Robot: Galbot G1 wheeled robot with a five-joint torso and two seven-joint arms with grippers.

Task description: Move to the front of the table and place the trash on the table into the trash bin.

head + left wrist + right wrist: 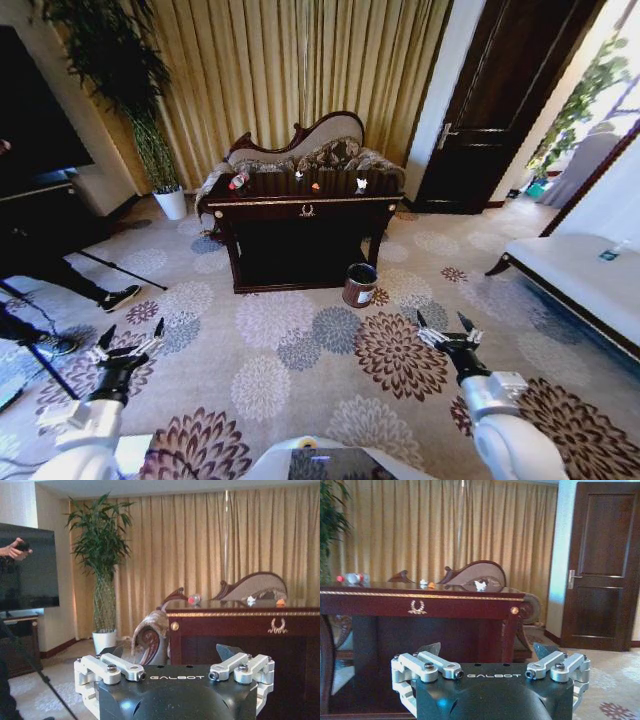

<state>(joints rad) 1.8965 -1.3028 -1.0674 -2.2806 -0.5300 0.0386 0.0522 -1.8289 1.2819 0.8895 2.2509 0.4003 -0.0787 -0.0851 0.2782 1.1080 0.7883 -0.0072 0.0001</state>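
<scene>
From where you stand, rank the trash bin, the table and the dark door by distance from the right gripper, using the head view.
1. Round reddish-brown trash bin, on the carpet ahead-left of the right gripper.
2. Dark glossy gold-trimmed table, behind the bin.
3. Dark wooden door, back wall, right.

The counter [305, 210] is a large, near-black glossy piece with gold trim, a gilt emblem on its front, curved legs and a lower shelf. On its top a clear plastic bottle [238, 181] with a red cap lies on its side at the left end. Two white paper bits [298, 175] [361, 185] and a tiny orange-red piece [315, 186] are spread toward the right end. The trash bin [359, 285], a small round reddish-brown bucket with a pale rim, stands upright on the floor near the counter's front right leg.
</scene>
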